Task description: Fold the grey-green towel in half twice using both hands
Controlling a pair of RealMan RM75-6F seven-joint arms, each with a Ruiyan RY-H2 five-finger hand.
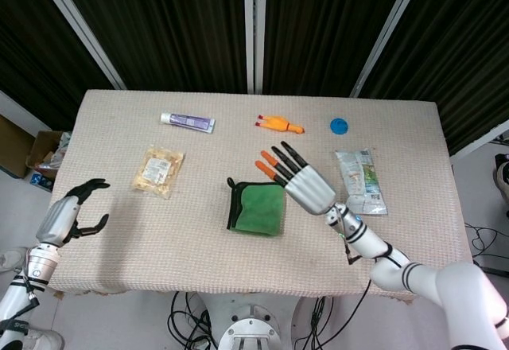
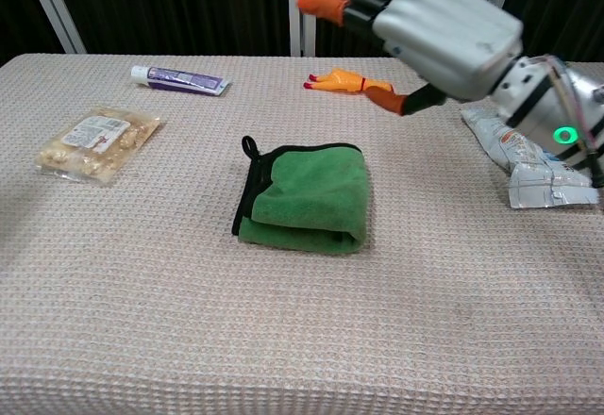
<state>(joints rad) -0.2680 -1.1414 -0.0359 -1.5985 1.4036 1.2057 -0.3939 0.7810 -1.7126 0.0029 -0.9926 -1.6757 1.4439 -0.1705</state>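
Note:
The green towel (image 1: pixel 258 209) (image 2: pixel 308 195) lies folded into a small thick rectangle with a black edge near the middle of the table, nothing touching it. My right hand (image 1: pixel 299 178) (image 2: pixel 425 19) hovers above and to the right of it, fingers stretched out and spread, holding nothing. My left hand (image 1: pixel 70 215) hangs off the table's left edge, far from the towel, fingers loosely curled and apart, empty; only the head view shows it.
A snack bag (image 1: pixel 158 172) (image 2: pixel 96 141) lies left of the towel. At the back are a toothpaste tube (image 1: pixel 188 122) (image 2: pixel 178 79), an orange toy chicken (image 1: pixel 279 125) (image 2: pixel 345 81) and a blue cap (image 1: pixel 339 126). A foil pouch (image 1: pixel 360 181) (image 2: pixel 521 159) lies at the right.

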